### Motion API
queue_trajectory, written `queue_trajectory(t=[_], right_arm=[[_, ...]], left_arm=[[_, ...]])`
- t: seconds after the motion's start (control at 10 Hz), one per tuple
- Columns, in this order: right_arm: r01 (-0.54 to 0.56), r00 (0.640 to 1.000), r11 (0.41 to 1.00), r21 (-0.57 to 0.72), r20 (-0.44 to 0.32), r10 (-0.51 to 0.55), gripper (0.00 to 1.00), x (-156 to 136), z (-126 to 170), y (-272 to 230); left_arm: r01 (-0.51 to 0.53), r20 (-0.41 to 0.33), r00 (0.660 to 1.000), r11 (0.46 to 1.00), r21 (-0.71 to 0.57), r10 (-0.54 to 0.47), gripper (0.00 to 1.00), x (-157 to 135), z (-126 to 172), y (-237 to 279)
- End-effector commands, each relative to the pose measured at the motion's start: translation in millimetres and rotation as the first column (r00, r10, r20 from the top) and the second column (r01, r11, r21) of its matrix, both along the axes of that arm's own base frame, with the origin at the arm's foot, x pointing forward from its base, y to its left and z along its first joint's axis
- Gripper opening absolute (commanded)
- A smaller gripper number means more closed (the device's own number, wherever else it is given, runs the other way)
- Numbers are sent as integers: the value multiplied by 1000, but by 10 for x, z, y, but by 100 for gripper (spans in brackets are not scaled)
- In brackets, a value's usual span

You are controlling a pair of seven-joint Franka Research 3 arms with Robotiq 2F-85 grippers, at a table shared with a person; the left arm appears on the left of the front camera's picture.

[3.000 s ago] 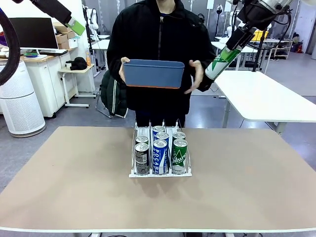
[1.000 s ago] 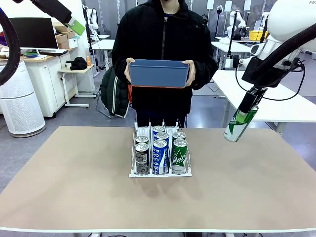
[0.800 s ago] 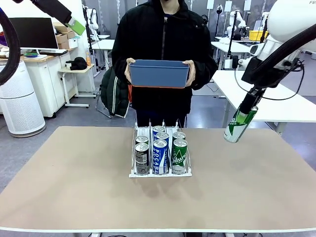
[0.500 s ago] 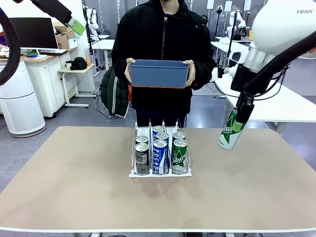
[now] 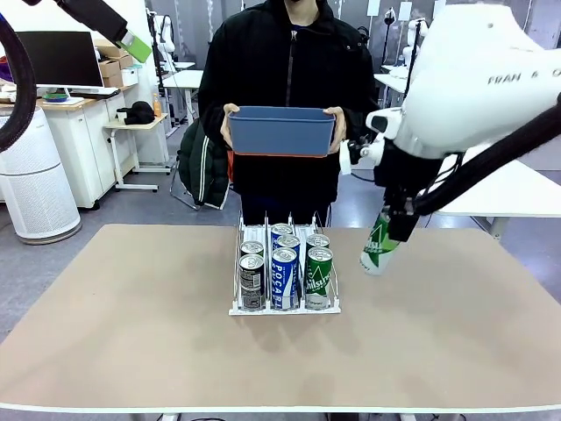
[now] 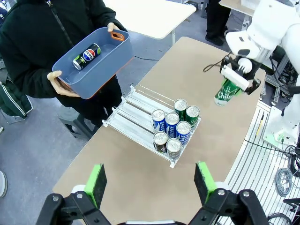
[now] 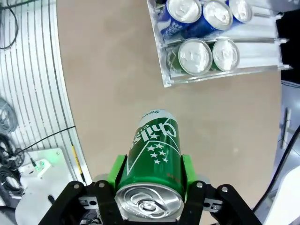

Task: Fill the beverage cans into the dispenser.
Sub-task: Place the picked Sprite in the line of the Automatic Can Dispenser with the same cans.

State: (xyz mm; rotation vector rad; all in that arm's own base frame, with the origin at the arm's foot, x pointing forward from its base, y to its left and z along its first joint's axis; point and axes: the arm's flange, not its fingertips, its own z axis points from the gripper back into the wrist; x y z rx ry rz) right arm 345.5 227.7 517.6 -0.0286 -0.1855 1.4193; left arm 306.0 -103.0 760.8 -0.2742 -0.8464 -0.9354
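Right gripper (image 5: 388,230) clenched on a green can (image 5: 376,249), at 3 o'clock of the dispenser (image 5: 284,308).

The can hangs tilted over the table (image 5: 131,333), near the rack but apart from it. In the right wrist view the green pads (image 7: 116,169) press both its sides, silver top towards the camera. Seven cans (image 5: 284,277) stand at the dispenser's front end: two dark at 9 o'clock, three blue in the middle, two green at 3 o'clock. The rear of the lanes is bare. At 12 o'clock a person holds a blue tub (image 5: 282,132) in both hands, and one dark can (image 6: 86,55) lies inside it. Left gripper (image 6: 150,183) is released – its fingers spread wide, grasping nothing, high above the table.
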Motion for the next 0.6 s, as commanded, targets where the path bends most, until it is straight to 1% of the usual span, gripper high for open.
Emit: queue_trajectory(t=[0.0, 0.1, 0.2, 0.3, 0.4, 0.5], right_arm=[[24, 998, 1000, -9, 58, -24, 58, -25, -181, 158], [-3, 1000, 1000, 1, 18, 3, 58, -66, -244, 253], [-9, 1000, 1000, 13, 14, 9, 58, -65, -304, 313], [-10, 1000, 1000, 26, 29, 9, 58, -37, -351, 335], [-21, 1000, 999, 40, 11, 20, 58, -20, -402, 388], [-16, 1000, 999, 39, 14, 15, 58, 30, -478, 469]], left_arm=[[-2, -5, 1000, 1000, -16, 2, 100, -4, 0, 2], [-2, -5, 1000, 1000, -16, 2, 100, -4, 0, 2], [-2, -5, 1000, 1000, -16, 2, 100, -4, 0, 2], [-2, -5, 1000, 1000, -16, 2, 100, -4, 0, 2], [-2, -5, 1000, 1000, -16, 2, 100, -4, 0, 2], [-2, -5, 1000, 1000, -16, 2, 100, -4, 0, 2]])
